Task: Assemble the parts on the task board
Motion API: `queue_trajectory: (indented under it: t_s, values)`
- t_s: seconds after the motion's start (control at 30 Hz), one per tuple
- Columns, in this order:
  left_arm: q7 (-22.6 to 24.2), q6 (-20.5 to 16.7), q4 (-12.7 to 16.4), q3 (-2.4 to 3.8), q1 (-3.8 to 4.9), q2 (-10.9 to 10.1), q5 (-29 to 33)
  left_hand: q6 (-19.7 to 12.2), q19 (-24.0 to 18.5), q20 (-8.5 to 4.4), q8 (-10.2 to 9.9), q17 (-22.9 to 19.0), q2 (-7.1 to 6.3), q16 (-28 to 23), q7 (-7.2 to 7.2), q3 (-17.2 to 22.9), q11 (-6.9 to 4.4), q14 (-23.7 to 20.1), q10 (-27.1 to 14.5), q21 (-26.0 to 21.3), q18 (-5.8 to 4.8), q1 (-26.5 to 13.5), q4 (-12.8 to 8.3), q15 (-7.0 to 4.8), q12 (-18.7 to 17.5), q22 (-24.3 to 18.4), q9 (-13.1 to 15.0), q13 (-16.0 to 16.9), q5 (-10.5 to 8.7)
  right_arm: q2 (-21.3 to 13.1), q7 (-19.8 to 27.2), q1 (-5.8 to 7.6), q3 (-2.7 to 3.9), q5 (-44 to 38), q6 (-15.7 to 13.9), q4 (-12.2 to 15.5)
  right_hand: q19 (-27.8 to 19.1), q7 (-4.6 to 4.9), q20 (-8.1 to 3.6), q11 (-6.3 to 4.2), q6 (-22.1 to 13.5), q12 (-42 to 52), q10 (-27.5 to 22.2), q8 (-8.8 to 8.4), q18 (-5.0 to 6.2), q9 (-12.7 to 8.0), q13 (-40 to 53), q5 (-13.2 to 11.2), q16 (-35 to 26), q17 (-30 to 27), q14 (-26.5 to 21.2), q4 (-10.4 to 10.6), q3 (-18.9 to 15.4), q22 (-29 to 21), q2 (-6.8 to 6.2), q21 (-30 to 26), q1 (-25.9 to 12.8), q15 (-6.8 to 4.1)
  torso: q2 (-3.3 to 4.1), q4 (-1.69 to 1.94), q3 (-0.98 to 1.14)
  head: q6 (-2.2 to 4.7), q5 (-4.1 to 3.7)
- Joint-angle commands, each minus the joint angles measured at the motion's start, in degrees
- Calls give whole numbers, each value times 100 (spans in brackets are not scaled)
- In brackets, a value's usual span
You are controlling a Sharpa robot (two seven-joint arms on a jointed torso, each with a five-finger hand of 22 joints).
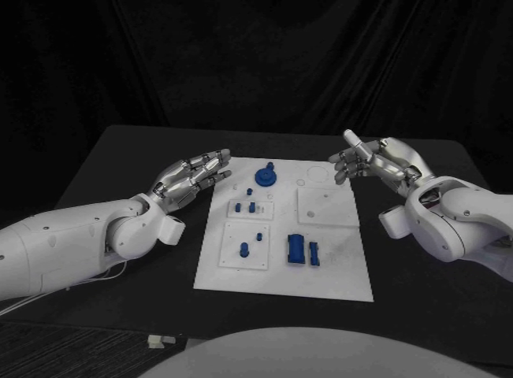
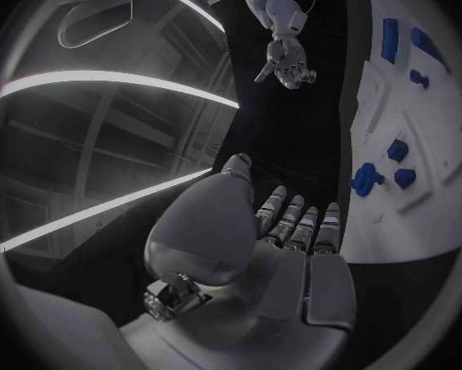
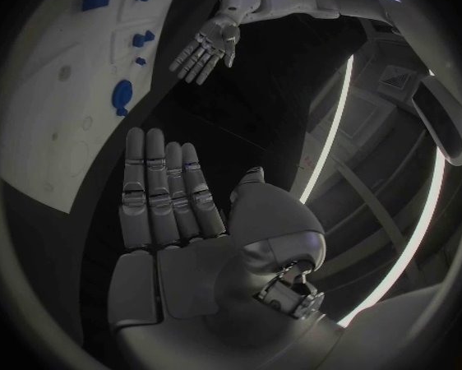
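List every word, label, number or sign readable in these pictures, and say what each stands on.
None can be read.
Task board: plain white, no print visible.
Blue parts: no markings visible.
Left hand and right hand: no lettering visible.
Black table: unmarked.

A black table (image 1: 120, 169) carries the white task board (image 1: 325, 279) at its middle, with small blue parts (image 1: 294, 249) standing and lying on the board's raised panels.
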Motion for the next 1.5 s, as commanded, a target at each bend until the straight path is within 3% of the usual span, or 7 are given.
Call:
queue_trajectory:
  t_s: [0.03, 0.33, 0.37, 0.47, 0.53, 1.0, 1.5]
  values:
    - [1346, -478, 39, 6, -5, 38, -296, 51, -48, -88, 7, -20, 29, -68, -3, -152, -108, -34, -11, -60, 80, -115, 14, -100, -26, -78, 1, -3, -200, 40, 1272, -119, -2, 718, -153, -117, -711, -67, 261, 210, -472, -777, -449, -140, -22, -193, -1059, 17, -943, -718, -634, 28, 46, -913, -28, -279, 175, 267, -14, -19, -11, -1, 29]
    - [1664, -885, 61, 6, -5, 71, -341, 0, -159, -405, -54, -70, 50, -314, -180, -413, -493, -112, -185, -133, 151, -182, 5, -483, -285, -222, -12, -33, -177, 184, 1724, -332, -4, 823, 324, -350, -4881, -408, -17, -578, -2394, -1250, -2726, -151, 190, -723, -2553, 11, -2010, -1871, -4405, 31, 151, -4673, -44, -558, 255, -421, 2, 10, -15, -1, -5]
    - [41, -555, 50, 1, 0, 59, -226, -603, -244, -626, -406, -99, -261, -436, -338, 2, -952, -118, -466, -207, -144, -2541, -502, -869, -713, -417, -242, -226, -929, 169, 1232, -306, -8, 604, 59, -320, -5060, -896, -401, -1076, -3369, -1713, -3140, -576, -140, -1057, -2903, -245, -2135, -1993, -4568, -505, 903, -5118, -427, -623, -1617, -829, -8, -11, -13, 1, 20]
    - [24, -646, 71, 25, -5, 69, -214, -739, -244, -698, -406, -99, -319, -436, -773, 76, -952, -118, -466, -207, -145, -3107, -610, -869, -838, -417, -242, -226, -1075, 233, 1225, -345, 53, 695, -11, -357, -5060, -896, -1149, -1076, -4338, -2099, -3593, -576, -790, -1057, -3275, -728, -2135, -1993, -5040, -1052, 1670, -5118, -789, -623, -3485, -829, -21, -19, -7, 46, 12]
    - [3, -763, 97, 55, -12, 82, -198, -835, -244, -744, -406, -99, -371, -436, -773, 150, -952, -118, -466, -207, -146, -3494, -682, -869, -913, -417, -242, -226, -1199, 317, 1215, -395, 132, 812, -101, -405, -5060, -896, -1149, -1076, -4672, -2532, -4094, -576, -790, -1057, -3695, -728, -2135, -1993, -5040, -1630, 1929, -5118, -1287, -623, -4157, -829, -37, -29, -1, 105, 2]
    - [-377, -2816, 561, 589, -123, 308, 79, -1331, -244, -1240, -406, -99, -986, -436, -773, 481, -952, -118, -466, -207, -705, -5467, -1091, -869, -1287, -417, -242, -226, -1826, 1355, 1099, -1018, 1111, 2266, -1218, -999, -5060, -896, -1149, -1076, -5397, -2532, -4094, -576, -790, -1057, -3695, -728, -2135, -1993, -5040, -1630, 2495, -5118, -1287, -623, -5631, -829, -314, -205, 111, 1103, -169]
    - [-799, -5098, 1076, 1182, -247, 560, 387, -2002, -244, -1240, -406, -99, -986, -436, -773, 887, -952, -118, -466, -207, -705, -6660, -1669, -869, -1779, -417, -242, -226, -2205, 1440, 1089, -1069, 1190, 2385, -1309, -1048, -5060, -896, -1149, -1076, -5397, -2532, -4094, -576, -790, -1057, -3695, -728, -2135, -1993, -5040, -1630, 2495, -5118, -1287, -623, -5631, -829, -441, -285, 163, 1561, -248]
